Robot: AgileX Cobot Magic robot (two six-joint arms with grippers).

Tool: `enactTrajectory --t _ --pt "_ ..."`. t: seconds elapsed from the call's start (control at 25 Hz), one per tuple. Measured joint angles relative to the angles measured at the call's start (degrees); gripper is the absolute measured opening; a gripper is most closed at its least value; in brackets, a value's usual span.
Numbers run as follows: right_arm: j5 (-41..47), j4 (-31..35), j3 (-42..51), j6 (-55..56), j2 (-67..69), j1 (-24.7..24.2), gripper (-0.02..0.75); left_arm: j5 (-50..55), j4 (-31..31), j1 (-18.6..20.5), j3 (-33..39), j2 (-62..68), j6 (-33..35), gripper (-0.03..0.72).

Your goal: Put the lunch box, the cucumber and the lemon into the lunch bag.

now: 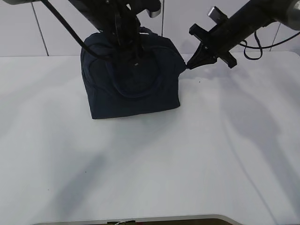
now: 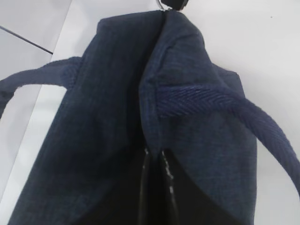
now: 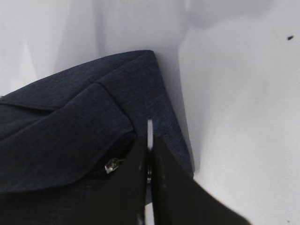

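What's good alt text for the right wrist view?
The right end effector, jaws shut on a thin metal ring, sits at the corner of the dark navy lunch bag. The bag rests on a white table, with a small metal zipper part showing under a fabric fold.

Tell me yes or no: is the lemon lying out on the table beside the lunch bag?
No: the exterior view shows only the lunch bag on the white table.

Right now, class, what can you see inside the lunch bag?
Nothing. The lunch bag looks closed along its top seam, so its inside is covered. No lunch box, cucumber or lemon shows on the table; whether they're inside cannot be seen.
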Motion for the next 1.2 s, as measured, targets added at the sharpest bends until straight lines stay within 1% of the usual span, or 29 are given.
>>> enactTrajectory --t 0.28,0.44,0.68,0.88,1.04,1.2 --pt "-0.2 3.8 0.0 -0.3 2.4 0.0 0.005 0.1 0.3 0.0 0.0 0.0 -0.2 -0.009" --pt "-0.2 4.0 0.0 -2.9 2.5 0.0 0.005 0.1 0.7 0.0 0.0 0.0 -0.2 -0.009" --pt "-0.2 3.2 -1.5 -3.5 2.7 0.0 0.005 0.2 1.0 0.0 0.0 0.0 -0.3 -0.009" --pt "-0.1 -0.9 -2.3 -3.6 2.7 0.0 0.005 -1.0 1.4 0.0 0.0 0.0 -3.9 -0.009" --pt "0.0 -1.6 -2.4 -3.6 2.7 0.1 0.005 -2.9 4.6 0.0 0.2 -0.1 -9.1 -0.009" --pt "0.0 -1.4 -2.4 -3.6 3.1 0.1 0.005 -3.6 5.0 0.0 0.3 -0.6 -10.6 -0.009"
